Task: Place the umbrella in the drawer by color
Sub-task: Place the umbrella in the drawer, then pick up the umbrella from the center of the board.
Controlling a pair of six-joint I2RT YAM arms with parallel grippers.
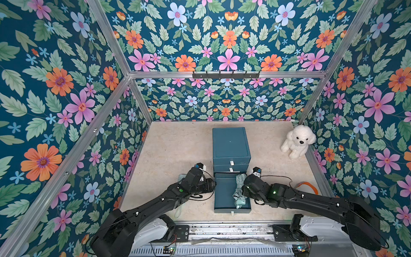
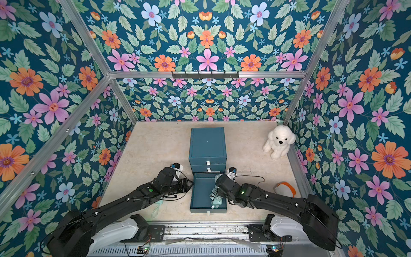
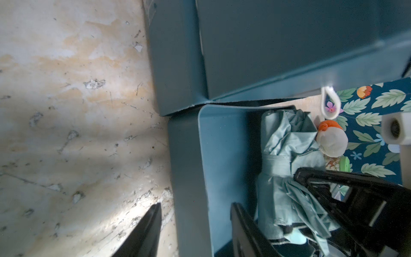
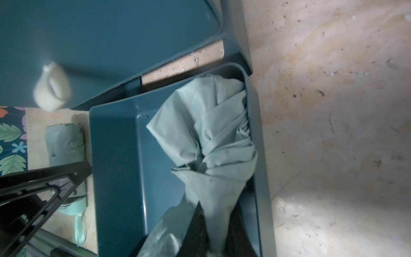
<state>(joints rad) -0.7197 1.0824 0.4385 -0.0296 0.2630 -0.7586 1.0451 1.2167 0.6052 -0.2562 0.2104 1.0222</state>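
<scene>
A teal cabinet (image 1: pixel 230 142) stands mid-table with its bottom drawer (image 1: pixel 223 191) pulled out toward me. A folded pale green umbrella (image 1: pixel 239 193) lies along the drawer's right side, seen too in the left wrist view (image 3: pixel 287 160) and the right wrist view (image 4: pixel 211 133). My right gripper (image 4: pixel 216 207) is shut on its fabric, inside the drawer (image 4: pixel 115 155). My left gripper (image 3: pixel 195 203) is open and straddles the drawer's left wall (image 3: pixel 189 166), one finger over the table and one inside, touching nothing. In both top views the arms hide the fingers.
A second pale green folded umbrella (image 4: pixel 64 151) lies on the table left of the drawer, under my left arm (image 1: pixel 181 177). A white plush dog (image 1: pixel 298 141) sits at the back right. An orange-rimmed thing (image 1: pixel 308 187) lies by the right wall. Two upper drawers are closed.
</scene>
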